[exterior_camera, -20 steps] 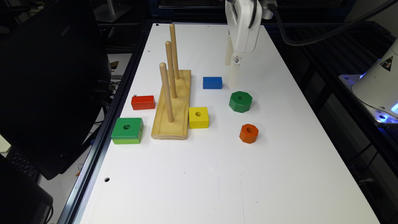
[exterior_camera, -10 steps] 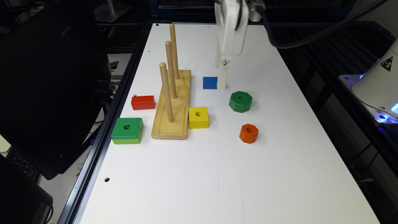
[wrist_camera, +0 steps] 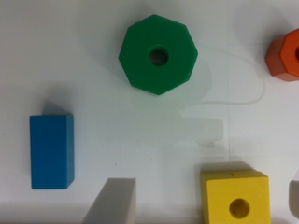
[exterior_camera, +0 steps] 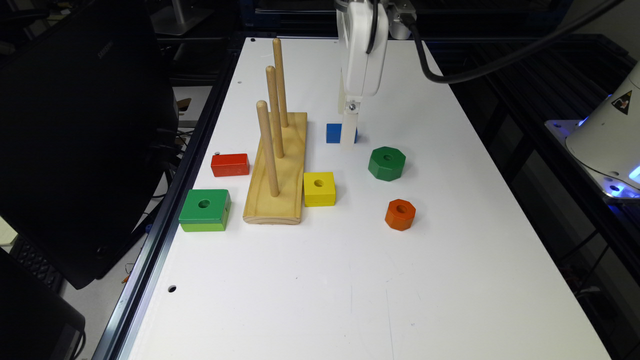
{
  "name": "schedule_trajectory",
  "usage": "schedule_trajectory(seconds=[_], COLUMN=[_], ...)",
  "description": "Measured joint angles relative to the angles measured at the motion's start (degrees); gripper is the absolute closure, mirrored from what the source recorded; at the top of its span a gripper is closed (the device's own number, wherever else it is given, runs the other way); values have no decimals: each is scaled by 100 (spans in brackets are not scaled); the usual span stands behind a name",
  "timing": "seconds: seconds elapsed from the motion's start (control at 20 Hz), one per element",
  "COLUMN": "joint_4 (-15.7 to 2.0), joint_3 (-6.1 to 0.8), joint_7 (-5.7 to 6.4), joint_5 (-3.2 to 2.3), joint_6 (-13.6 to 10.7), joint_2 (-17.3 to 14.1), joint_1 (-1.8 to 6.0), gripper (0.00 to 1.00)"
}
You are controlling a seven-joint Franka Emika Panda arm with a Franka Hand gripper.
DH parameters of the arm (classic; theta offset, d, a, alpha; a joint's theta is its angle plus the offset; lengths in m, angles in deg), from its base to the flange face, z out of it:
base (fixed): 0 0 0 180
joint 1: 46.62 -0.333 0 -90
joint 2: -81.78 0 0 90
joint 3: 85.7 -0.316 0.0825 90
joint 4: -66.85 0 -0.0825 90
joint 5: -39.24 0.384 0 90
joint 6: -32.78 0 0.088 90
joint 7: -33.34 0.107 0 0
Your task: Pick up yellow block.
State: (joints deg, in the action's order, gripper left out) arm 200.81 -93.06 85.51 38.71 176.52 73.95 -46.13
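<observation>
1. On the white bench (exterior_camera: 450, 280), the largest thing is the wooden peg stand (exterior_camera: 280, 170), a long board with three upright dowels; I place everything else from it.
2. Above the bench, off the stand's far end, hangs the gripper (exterior_camera: 350, 131). In the wrist view two pale fingers (wrist_camera: 112, 201) stand wide apart with only bare bench and part of the block between them, so the gripper is released and holds nothing.
3. Beside the stand's near corner, on the side away from the gripper, sits the green square block (exterior_camera: 205, 210); the green octagonal block (exterior_camera: 386, 163) lies well apart on the stand's other side.
4. Just beside the stand's near end, on the gripper's side, the yellow block (exterior_camera: 319, 188) lies flat with its round hole facing up. Its top is square, so it has no real long axis; its sides run roughly parallel to the stand's long edge.
5. Smaller still are the red block (exterior_camera: 230, 165) by the stand's outer edge, the blue block (exterior_camera: 335, 133) near its far end, partly behind the gripper, and the orange octagonal block (exterior_camera: 400, 214) beyond the yellow block.
6. Risks, as I judge them: the yellow block sits close to the stand, so a finger coming down on that side could strike the board or nudge the block against it. Descending off-centre could tip or push the block.
</observation>
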Motion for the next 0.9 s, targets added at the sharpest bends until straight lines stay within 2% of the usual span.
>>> schedule_trajectory(seconds=[0.3, 0.55, 0.75, 0.9], joint_4=[-138, -319, -607, -879], joint_3=[-58, -131, -258, -266], joint_7=[59, 123, 297, 329], joint_5=[0, -1, -24, -35], joint_6=[0, -12, -46, -114], joint_2=[-116, -265, -468, -677], joint_1=[-1, -3, -38, -68], gripper=[0, 0, 0, 0])
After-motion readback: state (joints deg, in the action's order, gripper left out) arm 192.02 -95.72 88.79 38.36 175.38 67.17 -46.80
